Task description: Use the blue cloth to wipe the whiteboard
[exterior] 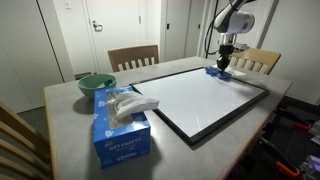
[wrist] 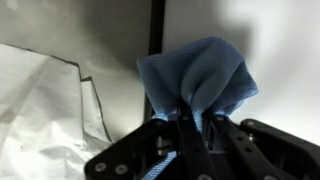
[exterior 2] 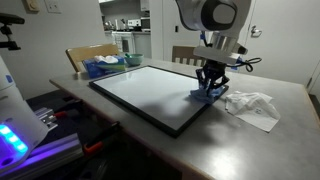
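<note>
The whiteboard (exterior: 207,101) (exterior 2: 155,92) lies flat on the table, white with a thin black frame. My gripper (exterior: 224,66) (exterior 2: 209,86) (wrist: 190,122) is shut on the blue cloth (wrist: 197,76), pinching a bunched fold between its fingers. In both exterior views the blue cloth (exterior: 218,71) (exterior 2: 209,94) rests on the whiteboard's corner, right under the gripper. In the wrist view the cloth hangs over the board's black frame (wrist: 157,30), with white board (wrist: 270,50) on one side.
A light-blue tissue box (exterior: 120,125) and a green bowl (exterior: 96,84) stand on the table beside the board. Crumpled white paper (exterior 2: 252,106) (wrist: 40,100) lies just off the board's corner. Wooden chairs (exterior: 133,57) ring the table.
</note>
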Available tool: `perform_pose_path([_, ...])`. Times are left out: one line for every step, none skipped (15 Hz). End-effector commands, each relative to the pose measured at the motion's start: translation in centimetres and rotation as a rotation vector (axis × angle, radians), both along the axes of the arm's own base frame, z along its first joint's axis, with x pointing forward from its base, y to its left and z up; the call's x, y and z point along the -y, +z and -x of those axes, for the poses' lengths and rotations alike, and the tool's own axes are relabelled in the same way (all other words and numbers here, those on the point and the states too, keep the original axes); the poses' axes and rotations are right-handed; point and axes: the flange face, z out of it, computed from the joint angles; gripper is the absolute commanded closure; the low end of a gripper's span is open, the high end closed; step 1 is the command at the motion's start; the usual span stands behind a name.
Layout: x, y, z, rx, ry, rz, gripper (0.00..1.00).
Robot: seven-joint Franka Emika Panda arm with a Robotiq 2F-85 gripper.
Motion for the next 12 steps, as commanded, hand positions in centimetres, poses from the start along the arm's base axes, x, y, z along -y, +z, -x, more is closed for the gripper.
perform_pose_path([0.2, -0.9, -2.2, -0.016, 0.012, 0.007, 0.97])
perform_pose_path([0.2, -1.0, -2.6, -0.013, 0.014, 0.007, 0.97])
perform_pose_path([0.2, -1.0, -3.0, -0.011, 0.014, 0.005, 0.97])
perform_pose_path([0.2, -1.0, -3.4, -0.006, 0.015, 0.004, 0.97])
perform_pose_path([0.1, -1.1, -3.8, -0.003, 0.017, 0.0, 0.97])
perform_pose_path([0.0, -1.0, -4.1, 0.0, 0.02, -0.005, 0.97])
perform_pose_path([-0.3, -1.1, -4.5, 0.005, 0.025, -0.008, 0.97])
perform_pose_path([-0.5, -1.0, -4.9, 0.009, 0.03, -0.01, 0.97])
perform_pose_path([-0.7, -0.9, -5.2, 0.012, 0.036, -0.013, 0.97])
perform_pose_path([-0.9, -0.9, -5.5, 0.016, 0.042, -0.015, 0.97])
perform_pose_path([-1.1, -0.9, -5.8, 0.019, 0.045, -0.017, 0.97])
perform_pose_path([-1.3, -0.8, -6.1, 0.023, 0.051, -0.018, 0.97])
